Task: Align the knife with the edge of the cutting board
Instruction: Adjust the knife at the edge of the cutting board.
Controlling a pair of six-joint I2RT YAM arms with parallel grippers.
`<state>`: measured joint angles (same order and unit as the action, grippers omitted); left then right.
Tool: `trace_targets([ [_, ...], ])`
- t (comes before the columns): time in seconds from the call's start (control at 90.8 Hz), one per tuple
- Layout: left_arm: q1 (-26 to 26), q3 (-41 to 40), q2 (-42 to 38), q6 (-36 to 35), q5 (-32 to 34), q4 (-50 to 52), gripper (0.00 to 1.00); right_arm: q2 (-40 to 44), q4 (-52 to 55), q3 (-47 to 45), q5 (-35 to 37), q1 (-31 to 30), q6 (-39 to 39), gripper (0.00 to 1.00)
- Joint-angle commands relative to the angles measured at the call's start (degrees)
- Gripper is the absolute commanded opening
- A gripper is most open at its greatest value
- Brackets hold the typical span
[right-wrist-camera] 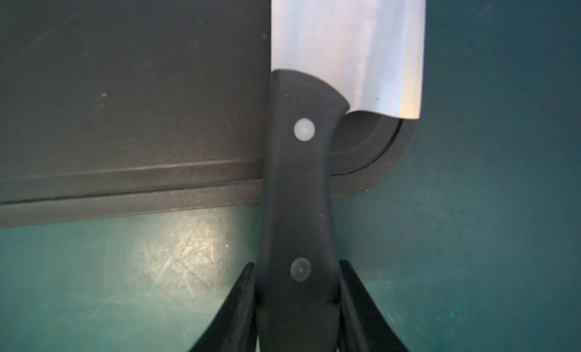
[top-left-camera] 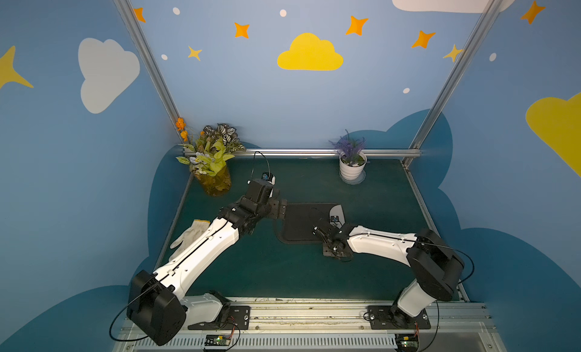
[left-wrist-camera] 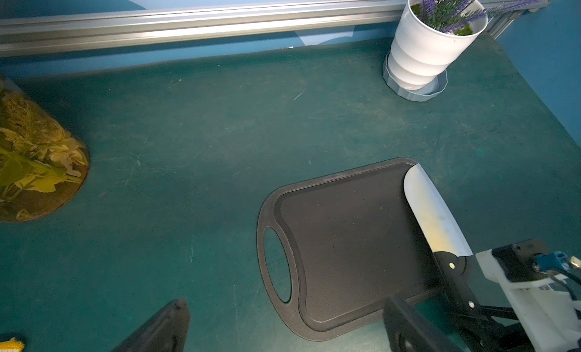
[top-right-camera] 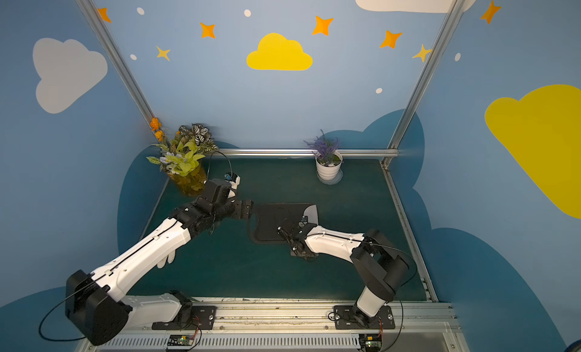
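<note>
Right gripper point(right-wrist-camera: 297, 267) clenched the knife point(right-wrist-camera: 345, 45), blade ahead of its jaws along the cutting board point(right-wrist-camera: 125, 83) edge; releasing seemed next. Left gripper point(left-wrist-camera: 287, 317) gaped, empty.

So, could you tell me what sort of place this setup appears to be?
Probably a robot teaching booth rather than a real kitchen: an aluminium frame encloses a green mat, the blue walls carry painted clouds and stars, and the left arm and right arm are bolted to a front rail.
</note>
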<state>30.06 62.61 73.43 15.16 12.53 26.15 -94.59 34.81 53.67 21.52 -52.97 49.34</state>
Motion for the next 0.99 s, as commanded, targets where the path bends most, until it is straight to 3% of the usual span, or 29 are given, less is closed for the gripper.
trace_targets([
  [0.0,0.1,0.8,0.0,-0.7,0.6,0.6,1.0,-0.7,2.3,0.5,2.5,-0.2,1.0,0.0],
  [0.98,0.1,0.8,0.1,-0.9,0.9,0.7,1.0,-0.4,0.3,-0.8,0.7,-1.0,1.0,0.0],
])
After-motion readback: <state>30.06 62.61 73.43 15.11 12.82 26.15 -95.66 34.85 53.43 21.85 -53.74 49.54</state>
